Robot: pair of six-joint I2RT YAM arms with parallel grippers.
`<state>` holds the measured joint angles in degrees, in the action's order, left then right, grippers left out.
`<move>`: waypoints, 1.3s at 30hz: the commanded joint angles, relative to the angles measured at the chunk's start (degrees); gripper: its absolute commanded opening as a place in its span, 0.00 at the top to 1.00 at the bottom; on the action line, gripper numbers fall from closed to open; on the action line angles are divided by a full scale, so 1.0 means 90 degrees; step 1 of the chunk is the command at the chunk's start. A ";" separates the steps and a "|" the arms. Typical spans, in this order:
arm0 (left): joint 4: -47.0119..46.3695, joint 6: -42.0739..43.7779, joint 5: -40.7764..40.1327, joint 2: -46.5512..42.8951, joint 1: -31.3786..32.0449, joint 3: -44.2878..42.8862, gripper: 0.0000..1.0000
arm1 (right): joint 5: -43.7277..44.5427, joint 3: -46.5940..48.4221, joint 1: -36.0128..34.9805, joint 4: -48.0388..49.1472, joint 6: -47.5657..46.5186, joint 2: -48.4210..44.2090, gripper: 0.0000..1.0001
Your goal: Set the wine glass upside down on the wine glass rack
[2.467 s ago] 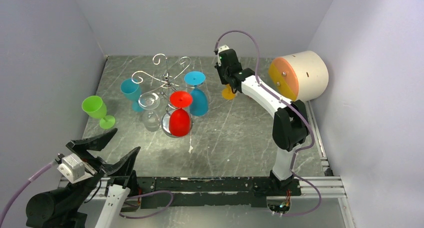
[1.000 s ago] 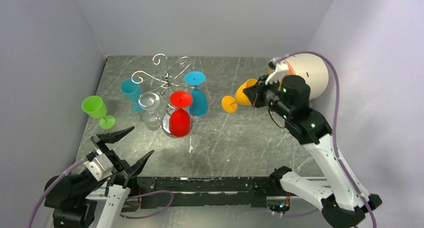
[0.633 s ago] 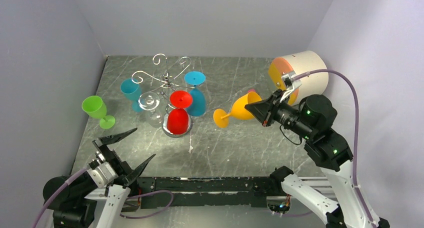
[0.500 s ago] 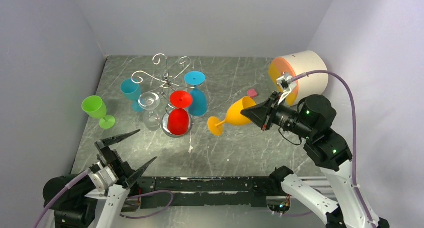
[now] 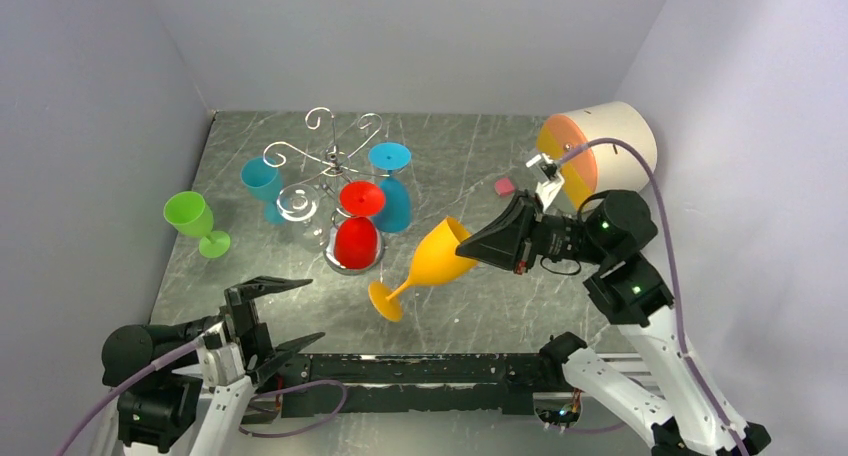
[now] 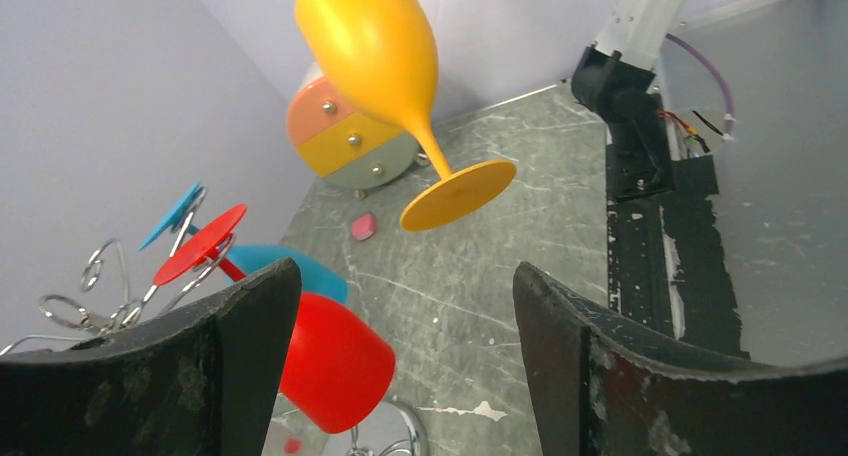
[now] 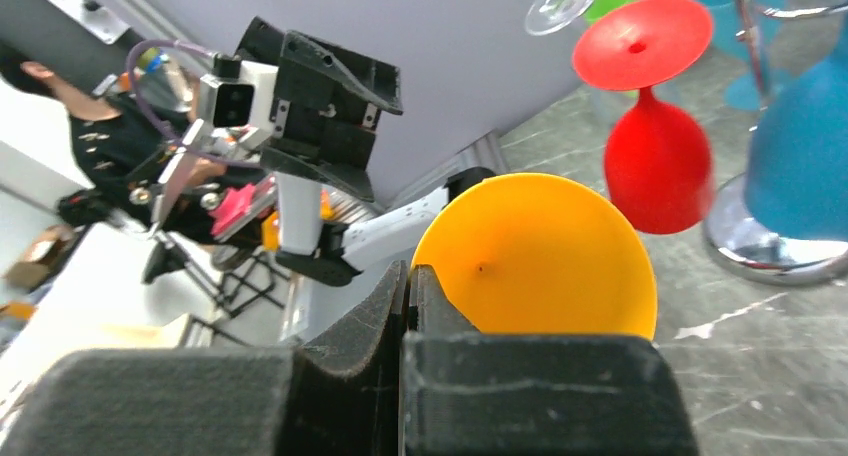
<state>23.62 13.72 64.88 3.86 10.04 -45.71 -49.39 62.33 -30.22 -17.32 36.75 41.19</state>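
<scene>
Wine glass (image 5: 437, 255) orange, tilted, rim pinched by R hand (image 5: 466, 244); L hand (image 5: 303, 311) wide open, empty.

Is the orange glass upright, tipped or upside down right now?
Tipped: the orange wine glass slants in mid-air, its rim pinched by the right gripper, its foot pointing toward the near left.

The dark marbled table (image 5: 480, 276) carries an upright green glass (image 5: 192, 219) at left, the wine glass rack (image 5: 335, 161), a small pink object (image 5: 503, 187) and a cream drum (image 5: 610, 146) lying sideways.
</scene>
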 commanded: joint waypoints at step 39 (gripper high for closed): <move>-0.0080 0.0894 0.1804 0.1213 -0.0188 0.0209 0.34 | 0.0078 0.0346 -0.1772 0.2447 0.1091 0.2113 1.00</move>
<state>19.33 16.86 77.97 13.85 9.08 -42.26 -51.94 62.76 -43.66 5.58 49.63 59.27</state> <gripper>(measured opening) 0.681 0.018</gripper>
